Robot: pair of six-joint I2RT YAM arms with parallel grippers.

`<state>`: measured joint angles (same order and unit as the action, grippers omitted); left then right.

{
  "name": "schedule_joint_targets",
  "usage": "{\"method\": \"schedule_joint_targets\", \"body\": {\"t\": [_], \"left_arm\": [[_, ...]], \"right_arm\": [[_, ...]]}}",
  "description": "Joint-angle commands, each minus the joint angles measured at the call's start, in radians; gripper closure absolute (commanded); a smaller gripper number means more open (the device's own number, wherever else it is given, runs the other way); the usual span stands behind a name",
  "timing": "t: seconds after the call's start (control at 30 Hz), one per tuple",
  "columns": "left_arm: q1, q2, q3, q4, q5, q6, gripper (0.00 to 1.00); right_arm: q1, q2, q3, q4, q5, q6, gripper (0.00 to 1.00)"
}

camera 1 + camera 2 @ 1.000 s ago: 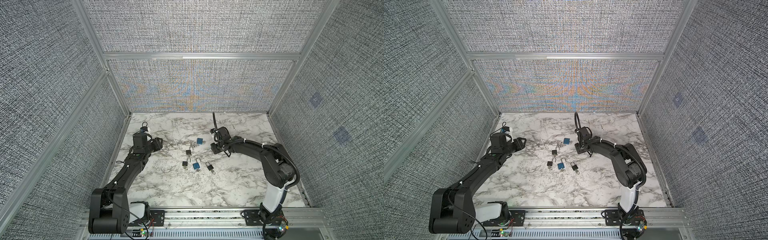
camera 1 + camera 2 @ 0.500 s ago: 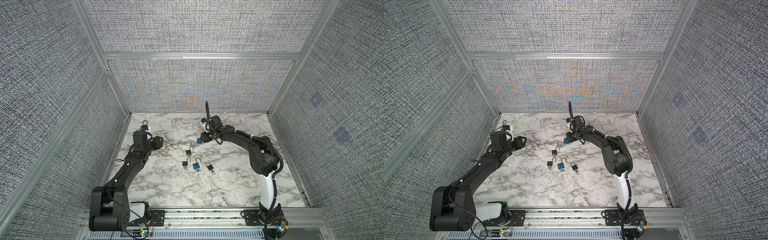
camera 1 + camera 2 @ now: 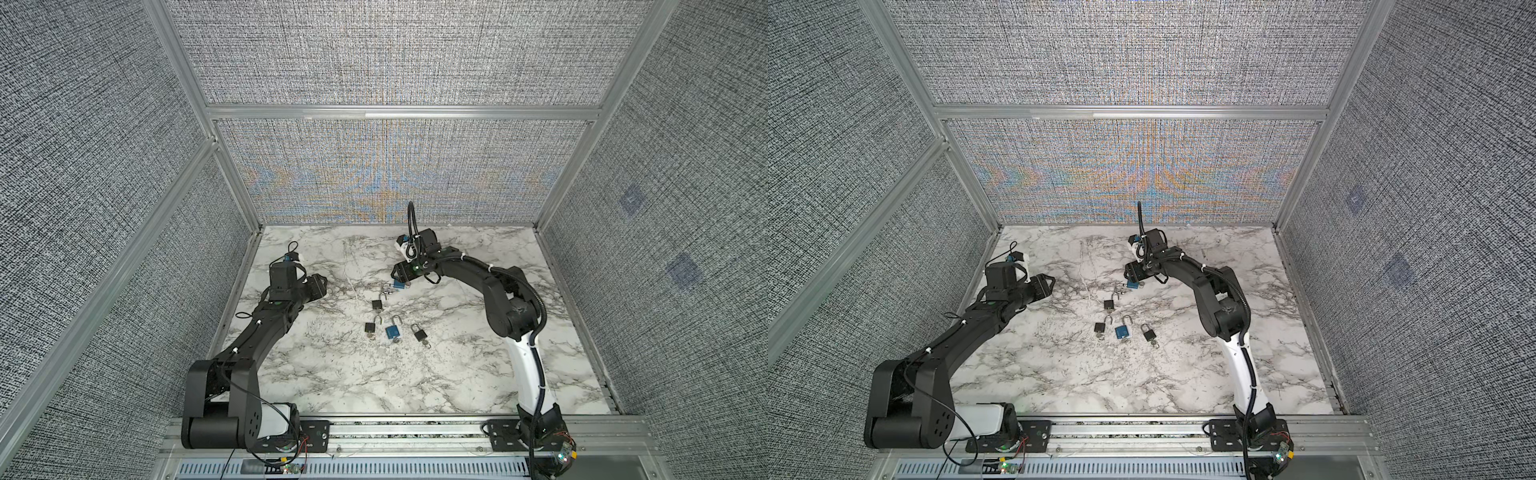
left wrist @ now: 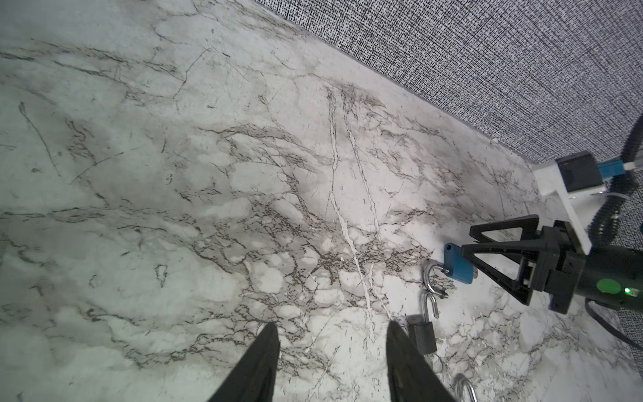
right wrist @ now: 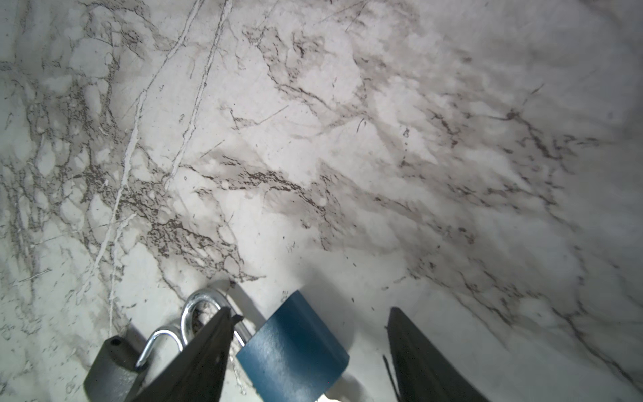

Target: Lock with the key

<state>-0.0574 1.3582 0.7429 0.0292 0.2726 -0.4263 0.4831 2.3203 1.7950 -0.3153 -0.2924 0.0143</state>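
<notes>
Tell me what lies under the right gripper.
A blue padlock, shackle open, lies on the marble table between the right gripper's fingers. One finger covers part of its shackle.

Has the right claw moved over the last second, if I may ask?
Yes; the right claw went leftward, up to the far blue padlock.
</notes>
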Motion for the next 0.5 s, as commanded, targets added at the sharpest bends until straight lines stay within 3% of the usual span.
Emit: {"method": "schedule_joint_targets", "body": {"t": [0.0, 0.47], "left_arm": [[0.0, 0.013, 0.007, 0.02, 0.018, 0.001, 0.48], [0.0, 0.019, -0.01, 0.028, 0.017, 0.004, 0.49]], "right_arm": [[-0.001, 0.014, 0.01, -0.003, -0.03, -0.001, 0.29], [0.027, -0.09, -0.205, 0.051, -0.036, 0.022, 0.29]]}}
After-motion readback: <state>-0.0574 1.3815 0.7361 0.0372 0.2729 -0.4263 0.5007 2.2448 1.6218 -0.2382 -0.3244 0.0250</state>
